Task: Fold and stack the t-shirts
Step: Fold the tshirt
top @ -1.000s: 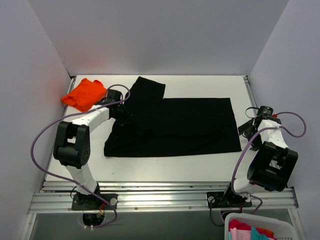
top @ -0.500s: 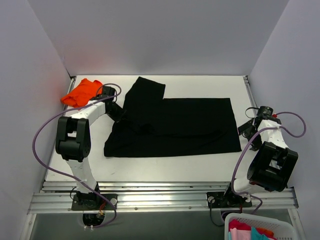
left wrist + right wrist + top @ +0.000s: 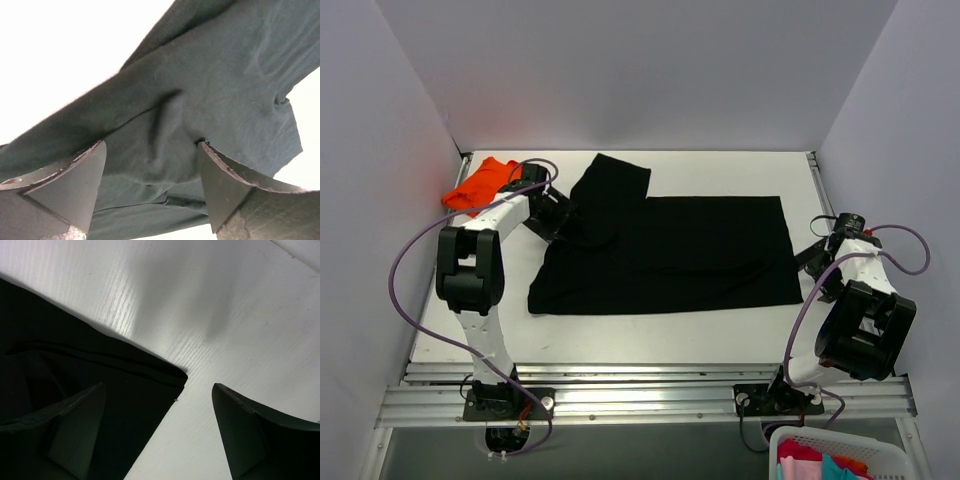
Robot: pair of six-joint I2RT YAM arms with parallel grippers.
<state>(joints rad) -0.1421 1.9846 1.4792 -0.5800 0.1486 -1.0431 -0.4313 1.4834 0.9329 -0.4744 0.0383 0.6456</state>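
Observation:
The black t-shirt (image 3: pixel 680 250) lies spread flat across the middle of the table, one sleeve (image 3: pixel 612 180) pointing to the back. My left gripper (image 3: pixel 568 220) hovers over its left edge, open. In the left wrist view its fingers (image 3: pixel 70 192) stand wide apart above rumpled black cloth (image 3: pixel 210 85), holding nothing. The orange t-shirt (image 3: pixel 480 182) sits folded at the far left, partly behind the left arm. My right gripper (image 3: pixel 817 260) is open by the shirt's right edge; the shirt's hemmed corner (image 3: pixel 170 374) lies between its fingers (image 3: pixel 250 432) on the table.
A white basket (image 3: pixel 790 440) with pink, teal and orange clothes stands below the table's near right corner. Grey walls close in the table on the left, back and right. A metal rail (image 3: pixel 640 385) runs along the near edge.
The left gripper has opened and let go of the black shirt's left part. The left arm swung back and to the left. The right arm has not moved.

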